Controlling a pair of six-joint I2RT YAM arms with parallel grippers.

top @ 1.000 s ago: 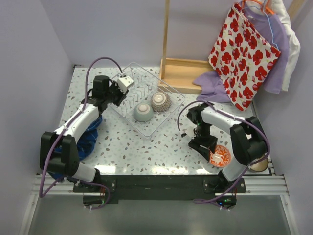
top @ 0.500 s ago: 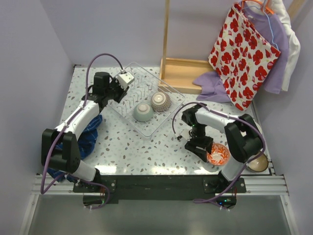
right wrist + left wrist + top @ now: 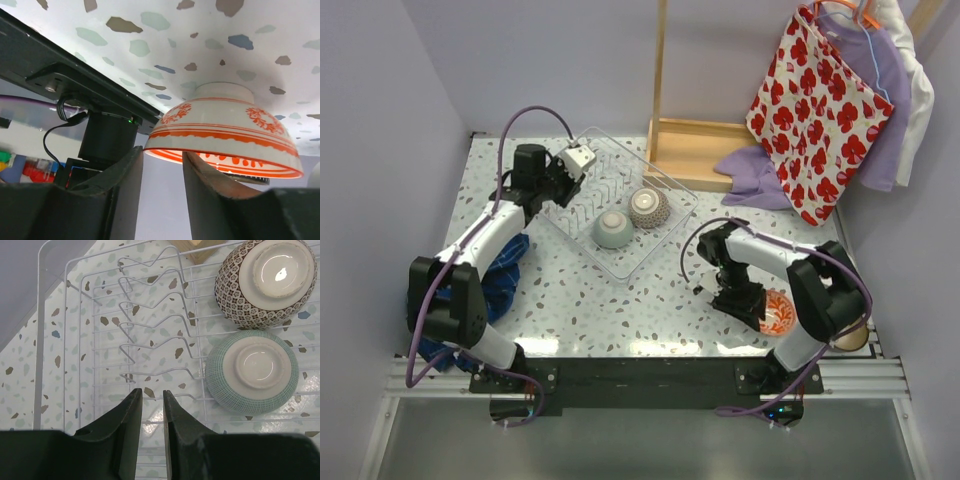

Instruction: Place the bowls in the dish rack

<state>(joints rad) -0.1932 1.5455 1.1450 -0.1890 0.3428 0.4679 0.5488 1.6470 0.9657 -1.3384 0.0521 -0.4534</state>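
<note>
Clear plastic dish rack (image 3: 582,160) sits diagonal on the speckled desk (image 3: 650,300). Its far-right corner is just short of the shallow wooden box (image 3: 692,150), and a crumpled blue cloth (image 3: 506,272) lies just off its left side. Two bowls are in the rack's near-right end, both upside down and side by side: a pale green checked bowl (image 3: 252,372) and a brown net-patterned bowl (image 3: 265,280). The prong rows (image 3: 155,335) toward the rack's far-left end carry only bare wire. Left arm runs up the rack's left side with its elbow over the blue cloth and the wrist tipped down. The left gripper (image 3: 152,392) hangs above that far-left end, its fingers a narrow slit apart with nothing between them. From the rack's near edge, open desk runs to the red/orange patterned bowl (image 3: 783,315), which stands upright well off to the rack's near-right, close to the desk's front edge. Right arm is folded back on itself. The right gripper (image 3: 164,152) is down at desk level with its fingers straddling that bowl's rim, one outside, one across the bowl. They're still closing, not yet clamped on it. A brown glazed bowl (image 3: 850,337) sits further right of the rack, at the desk's right edge.
</note>
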